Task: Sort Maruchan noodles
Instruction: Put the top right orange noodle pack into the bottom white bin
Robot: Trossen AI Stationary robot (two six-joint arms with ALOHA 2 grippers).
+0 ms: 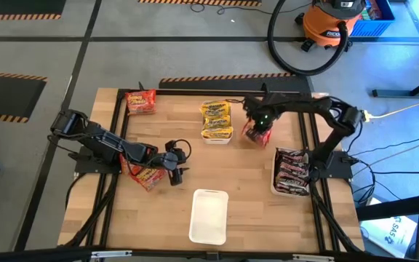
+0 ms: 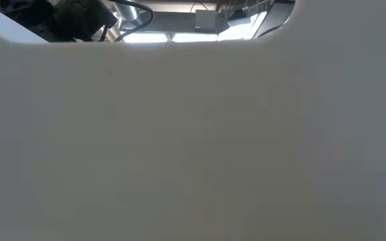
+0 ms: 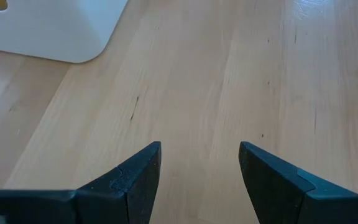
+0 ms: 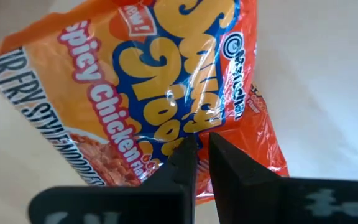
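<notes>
1. Red and orange, the noodle packet (image 4: 166,81) with "Spicy Chicken" on it hangs from the right claw (image 4: 201,152), which is clenched tight on the packet's edge.
2. From above, this packet shows as a red bit under the right claw, held over the table (image 1: 246,175), between the tray of yellow packets and the tray of dark packets.
3. Yellow noodle packets (image 1: 216,118) lie stacked in a white tray (image 1: 217,138) near the middle of the table's far side.
4. Dark brown noodle packets (image 1: 292,173) fill another white tray (image 1: 275,191) at the right side, just beside the right arm's base.
5. One more red packet (image 1: 140,101) lies by itself at the far left corner of the table.
6. Two or so red packets (image 1: 145,175) lie in a little pile on the left side, partly under the left arm.
7. Left claw (image 3: 199,165) has its fingers spread apart and holds nothing (only bare wood shows between them). It sits low over the table, just beside that little pile.
8. An empty white tray (image 1: 209,215) sits at the near middle of the table, well apart from the other trays.
9. The low view is almost all covered by something plain white, close up.
</notes>
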